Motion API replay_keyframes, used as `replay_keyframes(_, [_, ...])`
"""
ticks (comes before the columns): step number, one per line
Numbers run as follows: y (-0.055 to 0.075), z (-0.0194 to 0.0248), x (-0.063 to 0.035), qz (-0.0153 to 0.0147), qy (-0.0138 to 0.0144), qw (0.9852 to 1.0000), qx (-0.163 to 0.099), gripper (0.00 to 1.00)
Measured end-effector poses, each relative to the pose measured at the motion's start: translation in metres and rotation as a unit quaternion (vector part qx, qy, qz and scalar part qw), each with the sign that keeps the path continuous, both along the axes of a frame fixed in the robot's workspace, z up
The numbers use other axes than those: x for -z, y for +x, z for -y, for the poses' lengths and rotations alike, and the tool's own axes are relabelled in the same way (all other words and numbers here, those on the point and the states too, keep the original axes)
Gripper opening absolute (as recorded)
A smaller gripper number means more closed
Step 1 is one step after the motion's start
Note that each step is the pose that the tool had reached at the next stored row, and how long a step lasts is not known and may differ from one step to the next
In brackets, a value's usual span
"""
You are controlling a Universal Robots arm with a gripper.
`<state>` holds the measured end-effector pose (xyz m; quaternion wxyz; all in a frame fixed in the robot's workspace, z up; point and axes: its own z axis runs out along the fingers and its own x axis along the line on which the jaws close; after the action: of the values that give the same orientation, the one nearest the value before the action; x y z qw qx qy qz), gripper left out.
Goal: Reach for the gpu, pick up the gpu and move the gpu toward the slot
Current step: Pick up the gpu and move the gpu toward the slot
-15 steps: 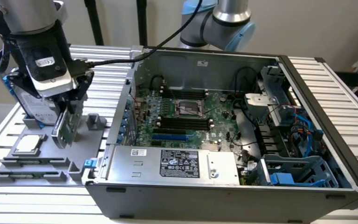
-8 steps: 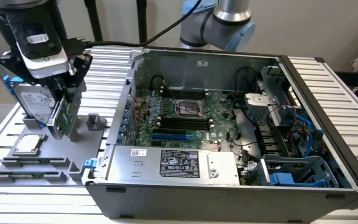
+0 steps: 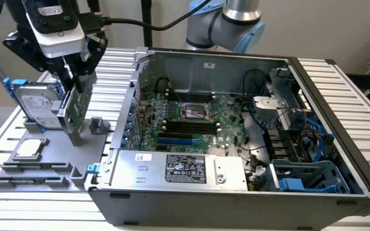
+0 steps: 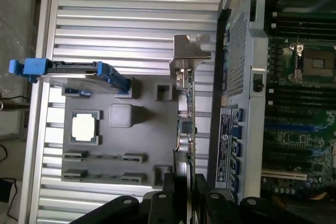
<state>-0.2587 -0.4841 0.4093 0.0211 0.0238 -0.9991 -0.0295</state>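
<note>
The gpu [image 3: 77, 107] stands on edge, green board face showing in the exterior view, over the grey parts tray [image 3: 50, 159] at the exterior view's left, just outside the open computer case [image 3: 236, 197]. From the wrist view the gpu [image 4: 185, 119] is a thin dark strip seen edge-on, its silver bracket [image 4: 190, 52] at the far end, away from the fingers. The gripper [image 3: 73, 71] comes down from above and its black fingers [image 3: 65, 65] are clamped on the card's upper edge; in the wrist view the gripper [image 4: 179, 192] has a finger on either side of the board. Whether the card's lower edge touches the tray I cannot tell.

Just beside the gpu, on the exterior view's left, a silver hard drive [image 3: 37, 107] with blue rails stands upright in the tray. Nearer the camera, a square processor chip [image 3: 31, 149] lies flat in its recess. The tray rests on a ribbed metal table [image 3: 18, 202]. Inside the case the motherboard [image 3: 191, 120] lies exposed, with the power supply [image 3: 178, 168] along the near wall.
</note>
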Motion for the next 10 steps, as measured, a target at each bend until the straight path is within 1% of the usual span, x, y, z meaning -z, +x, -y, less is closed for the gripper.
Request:
replay_keyframes(4, [0.018,0.0016,-0.0159,0.0000,0.0035,1.0000,0.000,0.26])
replay_keyframes(6, [0.027,0.0023,-0.0222,0.0000,0.0058,1.0000,0.000,0.26])
replay_keyframes(8, [0.036,0.0026,-0.0271,0.0000,0.0089,1.0000,0.000,0.26])
replay_keyframes(10, [0.045,0.0026,-0.0307,0.0000,0.0130,0.9999,0.000,0.26])
